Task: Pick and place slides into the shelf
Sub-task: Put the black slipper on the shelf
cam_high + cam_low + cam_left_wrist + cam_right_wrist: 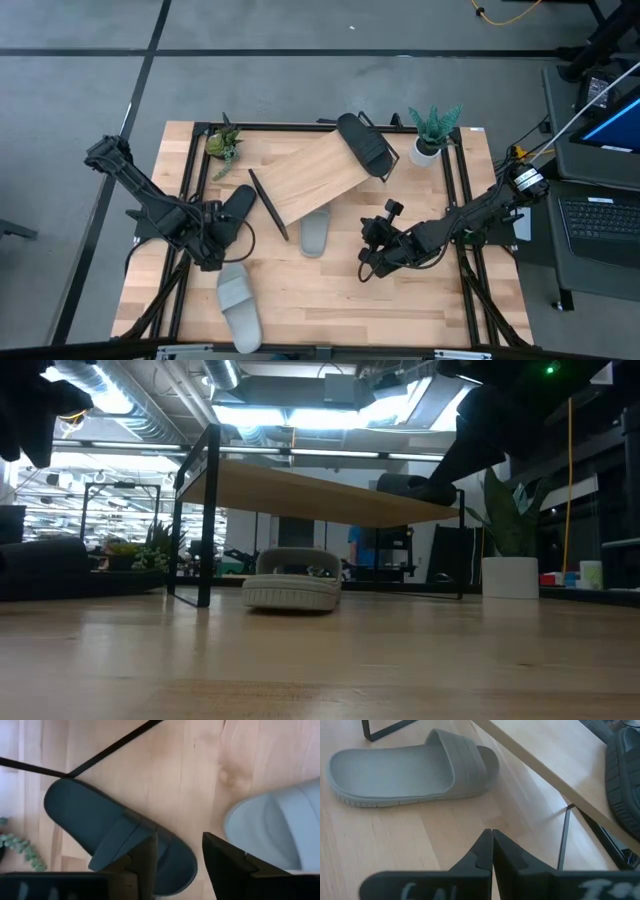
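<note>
The shelf (312, 178) is a tilted light wood board on a black wire frame. One black slide (365, 145) lies on its far right end. A grey slide (315, 232) lies on the table, partly under the board's near edge, and shows in the right wrist view (410, 770). A second grey slide (238, 305) lies near the table's near edge. The second black slide (115, 835) lies on the table left of the shelf. My left gripper (180, 840) is open above this slide's strap end. My right gripper (492, 837) is shut above bare table, right of the grey slide. My left gripper comes at the black slide from above. One finger (147, 857) stands over the strap (122, 837) and the other finger (225, 865) over bare table beside the slide's edge. Neither finger touches the slide, which lies flat on the table.
A potted plant (432, 135) stands at the table's far right corner and a small green sprig (222, 142) at its far left. The shelf's black frame legs (563, 837) stand close to my right gripper. There is bare wood between the two arms.
</note>
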Tool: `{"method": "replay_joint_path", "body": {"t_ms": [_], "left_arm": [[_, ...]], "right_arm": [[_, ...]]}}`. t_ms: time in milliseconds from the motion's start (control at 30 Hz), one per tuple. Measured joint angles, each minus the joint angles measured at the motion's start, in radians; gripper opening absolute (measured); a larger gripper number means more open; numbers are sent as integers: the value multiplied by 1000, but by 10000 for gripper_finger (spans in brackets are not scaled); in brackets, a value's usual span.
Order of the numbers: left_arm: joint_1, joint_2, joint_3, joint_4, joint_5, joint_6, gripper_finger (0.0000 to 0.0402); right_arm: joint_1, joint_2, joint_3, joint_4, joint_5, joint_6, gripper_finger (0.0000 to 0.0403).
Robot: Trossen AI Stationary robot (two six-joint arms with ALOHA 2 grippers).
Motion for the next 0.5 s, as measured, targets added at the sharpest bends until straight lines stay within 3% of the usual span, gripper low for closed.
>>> {"method": "replay_joint_path", "body": {"t_ms": [500], "left_arm": [[1, 90, -22, -17, 6, -104, 182]], "right_arm": [[-5, 0, 0, -1, 0, 0, 7]]}}
